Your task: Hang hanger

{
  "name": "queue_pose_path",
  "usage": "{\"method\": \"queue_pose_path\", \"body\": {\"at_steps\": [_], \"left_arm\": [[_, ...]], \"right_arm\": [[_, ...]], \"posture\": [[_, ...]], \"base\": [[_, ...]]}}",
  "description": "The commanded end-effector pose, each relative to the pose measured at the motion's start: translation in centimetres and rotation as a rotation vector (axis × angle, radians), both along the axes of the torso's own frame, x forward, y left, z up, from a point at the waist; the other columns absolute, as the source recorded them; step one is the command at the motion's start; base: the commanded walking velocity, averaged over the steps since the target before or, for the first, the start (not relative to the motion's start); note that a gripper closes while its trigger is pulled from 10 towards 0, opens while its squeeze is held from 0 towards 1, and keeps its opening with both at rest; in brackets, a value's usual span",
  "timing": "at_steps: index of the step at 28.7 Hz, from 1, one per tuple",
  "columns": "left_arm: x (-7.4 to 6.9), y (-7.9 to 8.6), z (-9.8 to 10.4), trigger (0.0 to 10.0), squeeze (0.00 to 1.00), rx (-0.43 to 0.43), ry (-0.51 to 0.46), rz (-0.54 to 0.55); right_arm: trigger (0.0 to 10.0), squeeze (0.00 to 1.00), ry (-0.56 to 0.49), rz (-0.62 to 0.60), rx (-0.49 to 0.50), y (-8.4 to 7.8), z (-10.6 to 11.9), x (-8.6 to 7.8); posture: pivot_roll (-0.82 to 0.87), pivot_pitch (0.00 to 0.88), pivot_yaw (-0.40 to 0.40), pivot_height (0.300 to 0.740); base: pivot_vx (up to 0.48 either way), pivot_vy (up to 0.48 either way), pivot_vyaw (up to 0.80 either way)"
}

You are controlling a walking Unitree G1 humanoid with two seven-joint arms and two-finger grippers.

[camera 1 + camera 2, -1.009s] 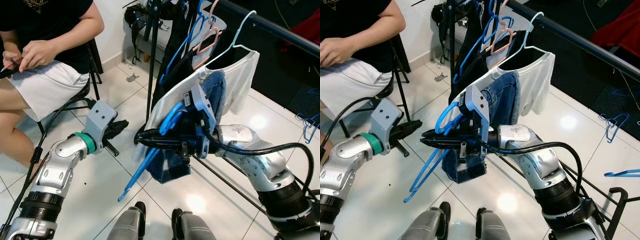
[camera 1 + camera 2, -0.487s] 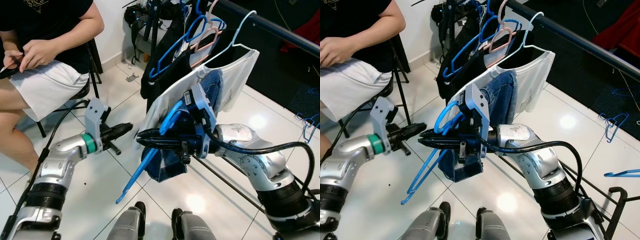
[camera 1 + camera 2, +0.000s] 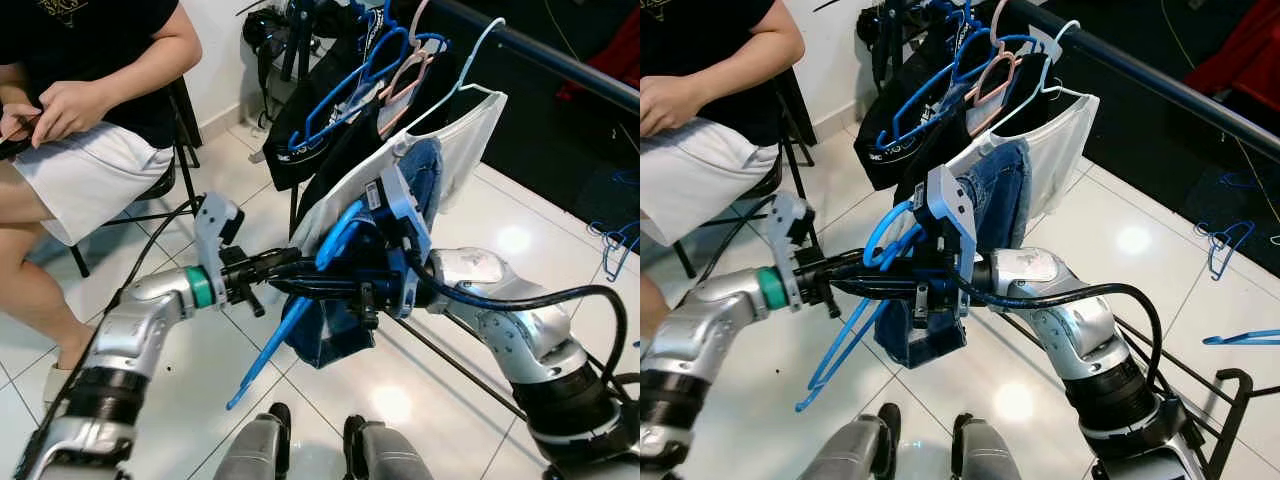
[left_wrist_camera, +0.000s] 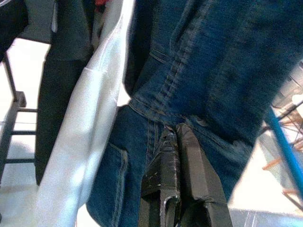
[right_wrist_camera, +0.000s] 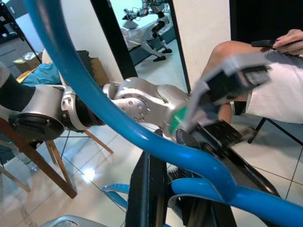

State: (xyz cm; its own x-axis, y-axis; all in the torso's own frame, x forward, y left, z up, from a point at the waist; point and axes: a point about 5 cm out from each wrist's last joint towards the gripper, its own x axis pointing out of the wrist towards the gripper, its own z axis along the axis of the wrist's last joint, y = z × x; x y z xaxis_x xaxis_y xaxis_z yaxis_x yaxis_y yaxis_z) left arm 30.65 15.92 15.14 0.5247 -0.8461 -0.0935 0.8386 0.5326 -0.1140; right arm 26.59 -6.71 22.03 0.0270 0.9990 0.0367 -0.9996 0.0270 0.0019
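While the blue hanger (image 3: pixel 300 310) sits clamped in my right gripper (image 3: pixel 290 286), its hook curls up over the black fingers and its long body slants down toward the white tile floor (image 3: pixel 210 380) on the near left. From the right wrist camera I see the blue bar (image 5: pixel 118 127) crossing right over the fingers, which are closed on it. The hanger is in front of the clothes, low and to the left of the dark rail (image 3: pixel 560 60); it is not on the rail.

My left gripper (image 3: pixel 275 268) reaches in from the left, its tips meeting the right gripper's tips just beside the hanger's neck. In the left wrist view its two fingers (image 4: pixel 182 161) press together, closed on nothing I can make out, and point at blue jeans (image 4: pixel 213 71) with a white garment (image 4: pixel 90 142) alongside.

Behind the grippers, the jeans (image 3: pixel 425 185) and a white shirt (image 3: pixel 470 130) hang from a light blue hanger (image 3: pixel 470 60) on the rail. Further left on the rail are a pink hanger (image 3: pixel 405 70), more blue hangers (image 3: pixel 350 95) and dark clothes (image 3: pixel 310 130). On the far left a person (image 3: pixel 90 100) sits on a black chair (image 3: pixel 185 130), hands together in the lap. Another blue hanger (image 3: pixel 615 245) lies on the floor at the far right.
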Motion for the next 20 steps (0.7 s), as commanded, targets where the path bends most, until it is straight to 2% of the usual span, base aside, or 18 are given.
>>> {"method": "queue_pose_path", "body": {"at_steps": [1, 2, 6, 7, 12, 13, 16, 18, 20], "left_arm": [[-0.5, 0.0, -0.1, 10.0, 0.08, -0.009, 0.012, -0.028], [-1.0, 0.5, 0.0, 10.0, 1.0, -0.003, 0.008, -0.036], [-2.8, 1.4, 0.5, 10.0, 1.0, -0.002, 0.003, -0.083], [-3.3, 1.0, 0.5, 10.0, 1.0, -0.006, 0.001, -0.111], [-3.6, -0.5, 0.8, 10.0, 1.0, -0.013, -0.018, -0.156], [-3.4, -1.1, 0.8, 10.0, 0.0, -0.009, -0.027, -0.156], [-3.2, -1.6, 0.9, 10.0, 0.0, 0.0, -0.037, -0.152], [-2.3, -2.9, 0.7, 10.0, 0.0, 0.037, -0.071, -0.133], [-1.9, -3.4, 0.5, 10.0, 0.0, 0.053, -0.082, -0.124]], "right_arm": [[10.0, 0.0, -0.037, 0.014, 0.021, 0.0, 0.8, -0.3], [10.0, 0.0, -0.036, 0.013, 0.02, 0.0, 0.8, -0.4], [10.0, 0.0, -0.033, 0.008, 0.022, -0.1, 0.7, -0.4], [10.0, 0.0, -0.032, 0.009, 0.023, 0.0, 0.7, -0.4], [10.0, 0.0, -0.032, 0.014, 0.024, 0.2, 0.7, -0.3], [10.0, 0.0, -0.033, 0.016, 0.024, 0.2, 0.7, -0.3], [10.0, 0.0, -0.034, 0.018, 0.025, 0.2, 0.8, -0.3], [10.0, 0.0, -0.037, 0.023, 0.029, 0.4, 0.9, -0.3], [10.0, 0.0, -0.038, 0.025, 0.031, 0.4, 1.0, -0.3]], "posture": [[-0.04, 0.166, 0.046, 0.74], [-0.03, 0.169, 0.05, 0.74], [-0.02, 0.174, 0.051, 0.74], [-0.02, 0.174, 0.05, 0.74], [-0.02, 0.175, 0.045, 0.74], [-0.02, 0.176, 0.043, 0.74], [-0.02, 0.176, 0.043, 0.74], [-0.03, 0.172, 0.047, 0.74], [-0.03, 0.172, 0.047, 0.74]], "base": [[0.0, 0.0, 0.0], [0.0, 0.0, 0.0], [0.0, 0.0, 0.0], [0.0, 0.0, 0.0], [0.0, 0.0, 0.0], [0.0, 0.0, 0.0], [0.0, 0.0, 0.0], [0.0, 0.0, 0.0], [0.0, 0.0, 0.0]]}}
